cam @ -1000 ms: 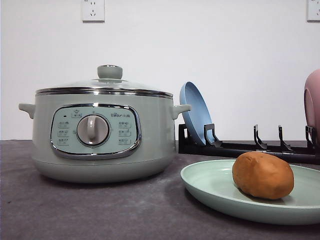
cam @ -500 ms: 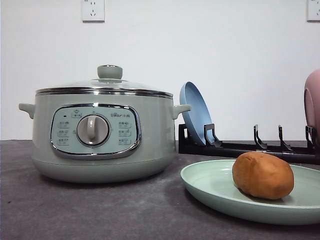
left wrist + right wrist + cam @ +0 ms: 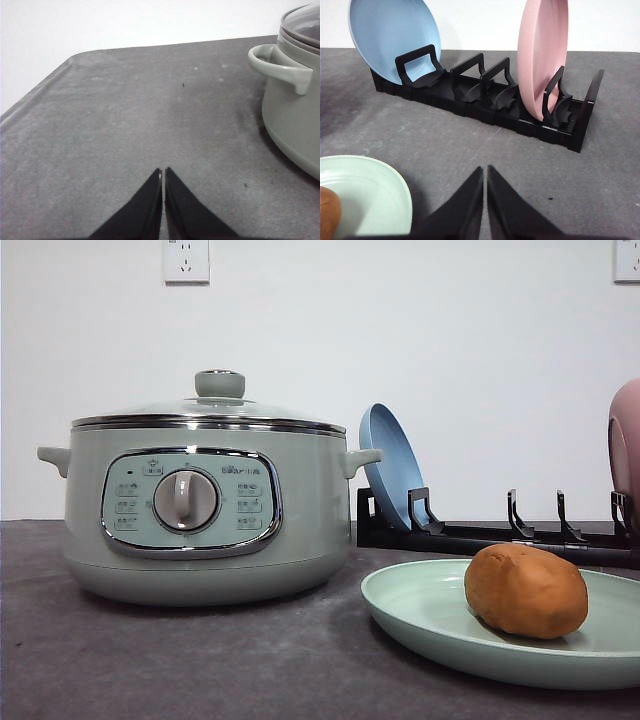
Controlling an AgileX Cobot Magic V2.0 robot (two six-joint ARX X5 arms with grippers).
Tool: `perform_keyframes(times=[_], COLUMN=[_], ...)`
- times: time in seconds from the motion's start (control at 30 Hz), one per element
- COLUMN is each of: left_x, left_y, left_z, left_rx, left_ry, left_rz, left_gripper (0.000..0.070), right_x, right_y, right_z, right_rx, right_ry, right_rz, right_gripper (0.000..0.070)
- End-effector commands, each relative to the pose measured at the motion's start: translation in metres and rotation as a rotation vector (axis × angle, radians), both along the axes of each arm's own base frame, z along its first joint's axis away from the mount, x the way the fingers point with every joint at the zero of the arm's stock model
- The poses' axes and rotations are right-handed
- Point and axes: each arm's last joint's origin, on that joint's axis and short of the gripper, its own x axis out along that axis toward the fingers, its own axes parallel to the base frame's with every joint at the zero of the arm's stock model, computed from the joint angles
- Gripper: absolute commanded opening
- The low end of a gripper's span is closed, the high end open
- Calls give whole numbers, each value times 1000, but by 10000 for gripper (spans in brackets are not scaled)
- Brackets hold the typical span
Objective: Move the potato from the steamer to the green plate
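From the front I see the potato (image 3: 526, 590) lying on the green plate (image 3: 420, 610), right of the steamer (image 3: 205, 500), whose lid is on. I judge the transfer done; nothing is left to carry, so my next move is only to keep both arms parked clear of the plate. The table (image 3: 200, 660) is a dark grey mat under a white wall, with a black rack (image 3: 480, 535) behind the plate holding a blue plate (image 3: 390, 460).

In the left wrist view the left gripper (image 3: 163, 172) has its tips pressed together, holding nothing, over bare mat beside the steamer's handle (image 3: 280, 67).

In the right wrist view the right gripper (image 3: 485, 170) is likewise pressed together and empty, near the green plate's rim, facing the rack and a pink plate (image 3: 542, 55).
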Motion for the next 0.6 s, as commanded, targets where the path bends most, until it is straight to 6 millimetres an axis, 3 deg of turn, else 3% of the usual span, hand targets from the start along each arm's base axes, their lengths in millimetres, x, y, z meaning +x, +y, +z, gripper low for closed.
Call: perform_keyframes(times=[0.0, 0.57], left_x=[0, 0], left_y=[0, 0], left_z=[-7, -7], left_rx=[-3, -3], left_ry=[28, 28], left_rz=[8, 8], left_gripper=[0, 0], right_x=[0, 0], right_y=[0, 0], right_z=[-1, -1], right_rx=[10, 10], right_ry=[-1, -1], right_rz=[-1, -1], right_gripper=[0, 0])
